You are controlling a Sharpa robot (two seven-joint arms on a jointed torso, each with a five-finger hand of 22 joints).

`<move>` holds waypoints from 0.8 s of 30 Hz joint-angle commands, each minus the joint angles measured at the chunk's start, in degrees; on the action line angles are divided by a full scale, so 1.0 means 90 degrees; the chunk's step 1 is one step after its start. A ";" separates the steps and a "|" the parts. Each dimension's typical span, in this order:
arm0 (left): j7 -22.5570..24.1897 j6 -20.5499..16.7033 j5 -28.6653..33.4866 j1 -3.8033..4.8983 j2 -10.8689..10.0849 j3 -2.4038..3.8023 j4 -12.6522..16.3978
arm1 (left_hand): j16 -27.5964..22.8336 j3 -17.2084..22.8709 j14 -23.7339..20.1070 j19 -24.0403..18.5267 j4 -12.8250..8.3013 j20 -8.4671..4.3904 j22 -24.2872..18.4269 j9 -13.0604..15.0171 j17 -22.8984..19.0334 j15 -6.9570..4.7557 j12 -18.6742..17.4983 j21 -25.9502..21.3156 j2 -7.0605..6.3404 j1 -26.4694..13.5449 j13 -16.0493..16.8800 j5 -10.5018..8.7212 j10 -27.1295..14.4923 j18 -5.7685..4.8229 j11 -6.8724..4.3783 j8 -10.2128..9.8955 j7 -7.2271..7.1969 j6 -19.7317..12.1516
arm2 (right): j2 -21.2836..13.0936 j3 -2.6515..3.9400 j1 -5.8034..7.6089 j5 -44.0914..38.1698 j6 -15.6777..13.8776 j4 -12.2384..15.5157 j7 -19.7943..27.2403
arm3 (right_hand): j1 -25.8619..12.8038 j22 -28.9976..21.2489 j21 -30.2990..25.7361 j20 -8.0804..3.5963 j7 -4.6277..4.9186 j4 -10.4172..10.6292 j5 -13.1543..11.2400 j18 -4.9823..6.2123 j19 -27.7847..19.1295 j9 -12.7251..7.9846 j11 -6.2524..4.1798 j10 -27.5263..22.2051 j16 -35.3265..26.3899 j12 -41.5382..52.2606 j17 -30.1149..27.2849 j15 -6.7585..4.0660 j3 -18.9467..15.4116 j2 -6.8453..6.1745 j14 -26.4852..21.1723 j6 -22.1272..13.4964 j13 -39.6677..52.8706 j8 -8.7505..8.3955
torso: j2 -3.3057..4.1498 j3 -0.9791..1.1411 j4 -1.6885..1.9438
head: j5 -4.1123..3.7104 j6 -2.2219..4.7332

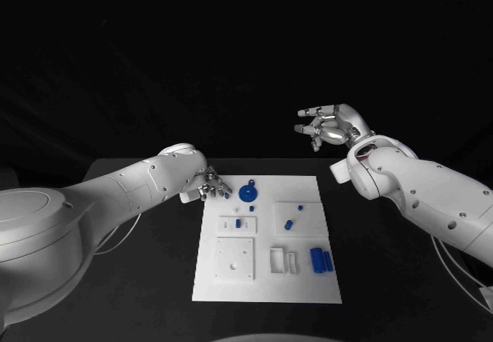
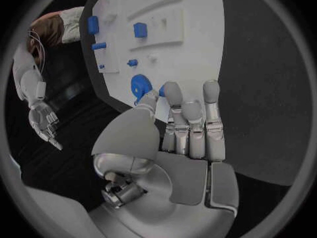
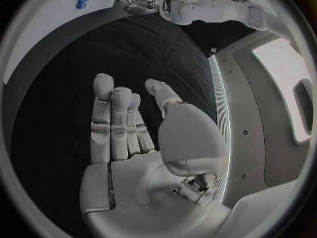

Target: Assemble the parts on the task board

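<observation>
A black table (image 1: 123, 285) is stretching under dim light, carrying a white board (image 1: 269, 288) in its middle. At the board's near end, well back from both hands, two blue bars (image 1: 321, 261) are lying side by side next to a set of white slots (image 1: 285, 260), with a white square plate (image 1: 234, 258) beside them. Farther along, a small blue block (image 1: 239, 223) is sitting in one raised white tile and a short blue peg (image 1: 290, 225) is resting on its neighbour.

At the far corner, the left hand (image 1: 211, 185) is hanging over the board's edge with its fingers (image 2: 192, 124) loosely apart and a small blue piece between them. Just beyond its fingertips a blue wheel (image 2: 140, 87) is lying flat on the board, close to the hand but apparently not yet touched.

Beyond the board, the right hand (image 1: 330, 127) is raised well clear of the table, fingers curved yet spread and its palm bare.

The wheel is looking like hard, light moulded plastic: stiff, probably smooth enough to slip, and low to the surface. A pinch across its rim, or on the small hub rising from its centre, is likely offering the surest hold, since a flat grab from above may only push it along the board.
</observation>
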 commanded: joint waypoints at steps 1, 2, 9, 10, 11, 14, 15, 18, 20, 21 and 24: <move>0.0079 0.0037 0.0066 -0.0022 0.0037 0.0004 -0.0029 | 0.0020 -0.0002 0.0005 -0.0003 -0.0027 -0.0014 0.0123 -0.0004 -0.0003 -0.0055 0.0012 0.0012 0.0057 -0.0007 0.0001 -0.0008 0.0022 -0.0061 -0.0005 -0.0019 -0.0010 0.0040 | 0.0011 0.0004 0.0002 0.0000 0.0086 0.0005 0.0029 | -0.0054 0.0183 0.0006 -0.0001 0.0022 0.0031 0.0024 0.0104 0.0173 0.0010 -0.0032 -0.0023 0.0008 0.0022 -0.0002 -0.0006 0.0014 -0.0007 -0.0017 0.0034 -0.0011 0.0011 | -0.0001 0.0002 0.0003 | -0.0013 0.0006; 0.0080 0.0040 0.0070 -0.0029 0.0043 0.0004 -0.0039 | 0.0020 -0.0002 0.0005 -0.0003 -0.0027 -0.0014 0.0123 -0.0004 -0.0003 -0.0055 0.0012 0.0012 0.0057 -0.0007 0.0001 -0.0008 0.0022 -0.0061 -0.0005 -0.0019 -0.0010 0.0040 | 0.0012 0.0004 0.0002 0.0000 0.0087 0.0005 0.0029 | -0.0054 0.0183 0.0006 -0.0001 0.0022 0.0031 0.0024 0.0104 0.0173 0.0010 -0.0032 -0.0023 0.0008 0.0022 -0.0002 -0.0006 0.0014 -0.0007 -0.0017 0.0034 -0.0011 0.0011 | -0.0001 0.0004 0.0003 | -0.0013 0.0006; 0.0098 0.0060 0.0087 -0.0055 0.0072 0.0004 -0.0093 | 0.0022 -0.0018 0.0005 0.0000 -0.0033 -0.0014 0.0124 -0.0006 -0.0002 -0.0055 0.0015 0.0015 0.0066 -0.0006 0.0003 -0.0029 0.0022 -0.0061 -0.0006 -0.0018 -0.0012 0.0043 | 0.0017 0.0004 0.0003 0.0000 0.0088 0.0003 0.0029 | -0.0054 0.0183 0.0006 -0.0001 0.0022 0.0031 0.0024 0.0104 0.0173 0.0010 -0.0032 -0.0023 0.0008 0.0022 -0.0002 -0.0006 0.0014 -0.0007 -0.0017 0.0034 -0.0011 0.0011 | -0.0003 0.0001 0.0011 | -0.0020 0.0004; 0.0100 0.0062 0.0088 -0.0057 0.0074 0.0004 -0.0098 | 0.0022 -0.0014 0.0005 -0.0002 -0.0042 -0.0015 0.0124 -0.0007 -0.0001 -0.0055 0.0015 0.0015 0.0073 0.0006 0.0003 -0.0027 0.0021 -0.0061 -0.0005 -0.0020 -0.0011 0.0039 | 0.0018 0.0004 0.0004 0.0000 0.0088 0.0002 0.0029 | -0.0054 0.0183 0.0006 -0.0001 0.0022 0.0031 0.0024 0.0104 0.0173 0.0010 -0.0032 -0.0023 0.0008 0.0022 -0.0002 -0.0006 0.0014 -0.0007 -0.0017 0.0034 -0.0011 0.0011 | -0.0003 0.0002 0.0010 | -0.0020 0.0004; 0.0102 0.0064 0.0090 -0.0058 0.0077 0.0004 -0.0105 | 0.0022 -0.0014 0.0005 -0.0002 -0.0042 -0.0015 0.0124 -0.0007 -0.0001 -0.0055 0.0015 0.0015 0.0073 0.0006 0.0003 -0.0027 0.0021 -0.0061 -0.0005 -0.0020 -0.0011 0.0039 | 0.0019 0.0004 0.0004 0.0000 0.0089 0.0002 0.0029 | -0.0054 0.0183 0.0006 -0.0001 0.0022 0.0031 0.0024 0.0104 0.0173 0.0010 -0.0032 -0.0023 0.0008 0.0022 -0.0002 -0.0006 0.0014 -0.0007 -0.0017 0.0034 -0.0011 0.0011 | -0.0004 0.0000 0.0012 | -0.0021 0.0004; 0.0110 0.0063 0.0096 -0.0061 0.0083 0.0004 -0.0119 | 0.0020 -0.0011 0.0003 -0.0003 -0.0046 -0.0014 0.0124 -0.0009 -0.0003 -0.0054 0.0014 0.0015 0.0084 0.0012 0.0003 -0.0027 0.0019 -0.0061 -0.0004 -0.0022 -0.0011 0.0036 | 0.0021 0.0004 0.0005 0.0000 0.0092 -0.0001 0.0029 | -0.0054 0.0183 0.0006 -0.0001 0.0022 0.0031 0.0024 0.0104 0.0173 0.0010 -0.0032 -0.0023 0.0008 0.0022 -0.0002 -0.0006 0.0014 -0.0007 -0.0017 0.0034 -0.0011 0.0011 | -0.0002 0.0000 0.0013 | -0.0019 0.0008; 0.0115 0.0059 0.0097 -0.0062 0.0083 0.0004 -0.0121 | 0.0020 -0.0002 0.0004 -0.0003 -0.0054 -0.0014 0.0124 -0.0011 -0.0003 -0.0055 0.0014 0.0015 0.0105 0.0026 0.0003 -0.0029 0.0019 -0.0061 -0.0005 -0.0023 -0.0011 0.0035 | 0.0022 0.0004 0.0005 0.0000 0.0092 -0.0001 0.0029 | -0.0054 0.0183 0.0006 -0.0001 0.0022 0.0031 0.0024 0.0104 0.0173 0.0010 -0.0032 -0.0023 0.0008 0.0022 -0.0002 -0.0006 0.0014 -0.0007 -0.0017 0.0034 -0.0011 0.0011 | 0.0000 0.0000 0.0015 | -0.0019 0.0005; 0.0130 0.0045 0.0100 -0.0063 0.0077 0.0004 -0.0121 | 0.0020 0.0047 0.0005 -0.0004 -0.0098 -0.0015 0.0124 -0.0016 -0.0004 -0.0057 0.0012 0.0016 0.0164 0.0101 0.0002 -0.0008 0.0016 -0.0062 -0.0008 -0.0028 -0.0016 0.0030 | 0.0022 0.0004 0.0006 0.0000 0.0094 -0.0005 0.0028 | -0.0054 0.0183 0.0006 -0.0001 0.0022 0.0031 0.0024 0.0104 0.0173 0.0010 -0.0032 -0.0023 0.0008 0.0022 -0.0002 -0.0006 0.0014 -0.0007 -0.0017 0.0034 -0.0011 0.0011 | -0.0001 -0.0001 0.0017 | -0.0021 0.0001; 0.0139 0.0034 0.0113 -0.0063 0.0069 0.0004 -0.0115 | 0.0017 0.0115 0.0002 -0.0005 -0.0142 -0.0016 0.0124 -0.0024 -0.0005 -0.0059 0.0011 0.0016 0.0243 0.0187 0.0001 0.0047 0.0015 -0.0062 -0.0010 -0.0037 -0.0019 0.0017 | 0.0021 0.0004 0.0006 0.0000 0.0096 -0.0007 0.0028 | -0.0054 0.0183 0.0006 -0.0001 0.0022 0.0031 0.0024 0.0104 0.0173 0.0010 -0.0032 -0.0023 0.0008 0.0022 -0.0002 -0.0006 0.0014 -0.0007 -0.0017 0.0034 -0.0011 0.0011 | -0.0003 -0.0002 0.0019 | -0.0020 0.0001; 0.0142 0.0029 0.0126 -0.0064 0.0065 0.0004 -0.0112 | 0.0017 0.0180 0.0003 -0.0006 -0.0195 -0.0018 0.0125 -0.0032 -0.0005 -0.0061 0.0011 0.0017 0.0300 0.0275 0.0001 0.0103 0.0016 -0.0062 -0.0011 -0.0046 -0.0019 0.0005 | 0.0021 0.0004 0.0006 0.0000 0.0096 -0.0007 0.0027 | -0.0054 0.0183 0.0006 -0.0001 0.0022 0.0031 0.0024 0.0104 0.0173 0.0010 -0.0032 -0.0023 0.0008 0.0022 -0.0002 -0.0006 0.0014 -0.0007 -0.0017 0.0034 -0.0011 0.0011 | -0.0003 -0.0004 0.0019 | -0.0019 0.0000; 0.0143 0.0025 0.0161 -0.0064 0.0053 0.0004 -0.0097 | 0.0017 0.0309 0.0003 -0.0010 -0.0309 -0.0019 0.0124 -0.0050 -0.0006 -0.0060 0.0008 0.0018 0.0394 0.0423 -0.0001 0.0176 0.0014 -0.0062 -0.0010 -0.0060 -0.0016 -0.0013 | 0.0018 0.0004 0.0006 0.0000 0.0097 -0.0008 0.0025 | -0.0063 0.0184 0.0018 -0.0003 0.0018 0.0034 0.0026 0.0102 0.0179 0.0011 -0.0036 -0.0017 0.0009 0.0026 0.0001 -0.0008 0.0014 -0.0006 -0.0013 0.0065 -0.0008 0.0013 | 0.0000 -0.0003 0.0021 | -0.0008 0.0005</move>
